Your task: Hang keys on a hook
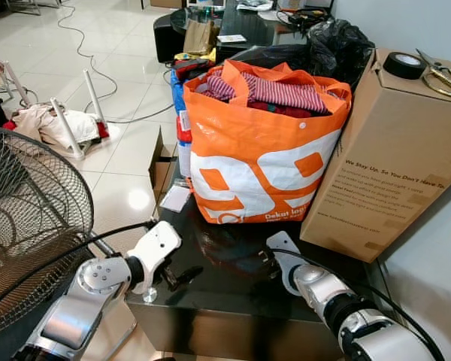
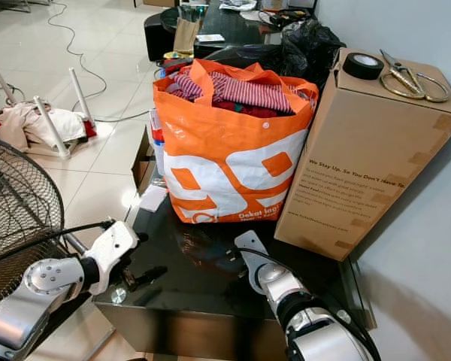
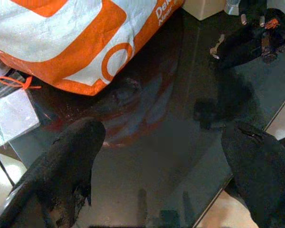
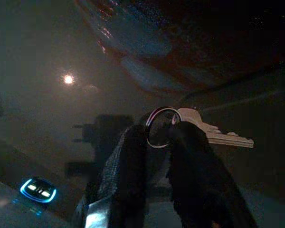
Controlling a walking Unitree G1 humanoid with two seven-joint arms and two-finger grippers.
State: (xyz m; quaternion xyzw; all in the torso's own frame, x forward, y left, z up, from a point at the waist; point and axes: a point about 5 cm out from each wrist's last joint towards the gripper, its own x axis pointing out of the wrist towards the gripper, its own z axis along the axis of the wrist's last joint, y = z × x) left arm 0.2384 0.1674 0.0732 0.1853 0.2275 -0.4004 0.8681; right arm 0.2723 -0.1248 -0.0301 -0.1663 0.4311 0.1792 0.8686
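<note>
Right gripper [image 4: 159, 135] pinches the keys [image 4: 199, 128] by the ring, low over the black table [image 1: 233, 301]. Left gripper [image 3: 156, 156] gapes, empty. Thin grip: keys could slip during lift.

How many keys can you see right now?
1: a silver key on a ring, pinched in the right pincer above the black glass table. More keys may be hidden behind the fingers.
</note>
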